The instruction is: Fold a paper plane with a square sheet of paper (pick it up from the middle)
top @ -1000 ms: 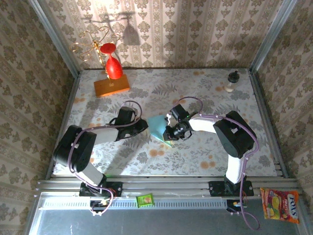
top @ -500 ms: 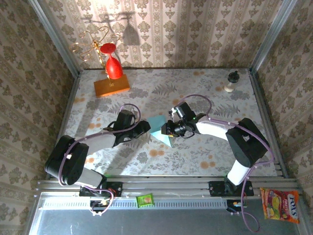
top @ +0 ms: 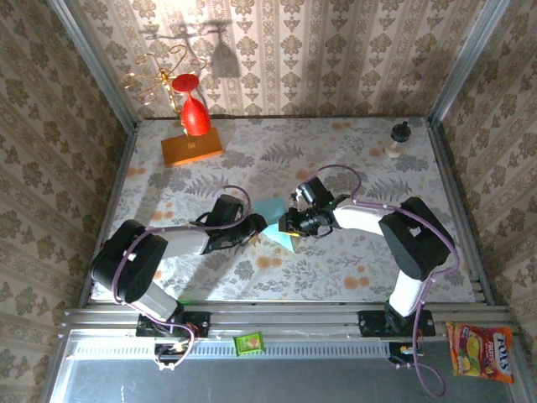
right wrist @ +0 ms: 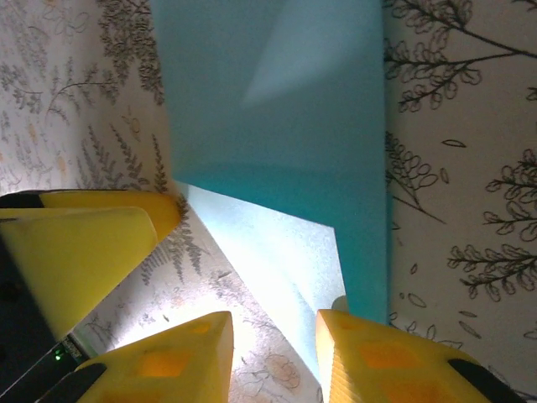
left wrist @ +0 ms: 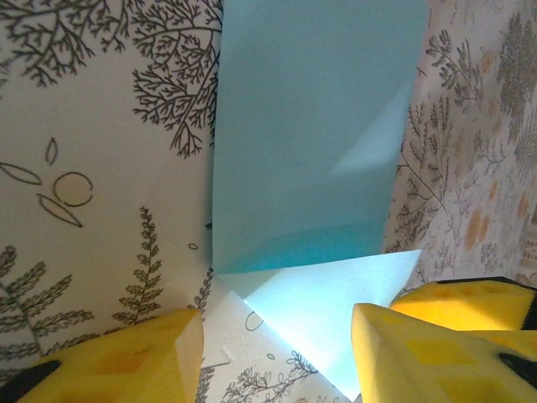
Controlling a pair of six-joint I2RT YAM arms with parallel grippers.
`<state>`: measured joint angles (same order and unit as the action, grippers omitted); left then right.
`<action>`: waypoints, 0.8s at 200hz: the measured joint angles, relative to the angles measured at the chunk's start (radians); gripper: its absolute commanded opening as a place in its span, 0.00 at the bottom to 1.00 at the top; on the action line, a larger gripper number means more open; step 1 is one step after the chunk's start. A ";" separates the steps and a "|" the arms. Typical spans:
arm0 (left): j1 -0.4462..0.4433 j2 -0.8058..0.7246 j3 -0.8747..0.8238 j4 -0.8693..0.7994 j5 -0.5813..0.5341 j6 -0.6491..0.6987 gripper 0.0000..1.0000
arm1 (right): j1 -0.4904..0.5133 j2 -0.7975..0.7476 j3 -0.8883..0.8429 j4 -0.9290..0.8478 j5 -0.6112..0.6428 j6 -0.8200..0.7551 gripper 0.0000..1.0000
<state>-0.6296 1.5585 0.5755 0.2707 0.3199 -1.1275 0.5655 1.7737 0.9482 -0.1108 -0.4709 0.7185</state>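
One: Both hands sit low at the paper (top: 270, 211). How wide is the left hand (left wrist: 275, 323)?

Two: Clearly parted. Its two yellow fingers (left wrist: 159, 357) stand apart, with bare counter (left wrist: 101, 210) and the paper's pale flap between them. Nothing is pinched. It meets the paper from the left.

One: Touching it?

Two: One finger sits just beside the flap's slanted edge. Contact or a slight gap, I cannot tell.

One: And the right hand (right wrist: 275, 319)?

Two: Narrower, but parted too. The tip of the flap runs into the gap without being clamped. One finger lies against a corner of the paper's darker panel, and whether it presses there I cannot tell. This hand meets the paper from the right, so the two hands face each other across the paper's near end, close together.

One: The paper itself?

Two: Light blue, lying on the counter, partly folded. It has a broad darker panel, and a paler flap with a slanted edge comes out at the end by the hands.

One: Anything else about?

Two: An orange block (top: 192, 149) stands well apart from the paper, off to its far left, with a red glass (top: 195, 116) hanging upside down from a gold rack on it.
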 measured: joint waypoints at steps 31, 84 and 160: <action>-0.003 0.006 0.000 0.026 -0.029 -0.040 0.46 | -0.007 0.031 0.000 0.000 0.002 0.007 0.31; -0.004 0.019 0.000 0.074 -0.034 -0.070 0.39 | -0.011 0.035 0.000 0.000 0.004 0.011 0.29; -0.004 0.019 -0.019 0.082 -0.058 -0.089 0.38 | -0.013 0.048 0.000 0.000 0.005 0.011 0.27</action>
<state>-0.6338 1.5776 0.5564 0.3523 0.2615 -1.2160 0.5526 1.8217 0.9482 -0.1112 -0.4664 0.7300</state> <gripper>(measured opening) 0.391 0.277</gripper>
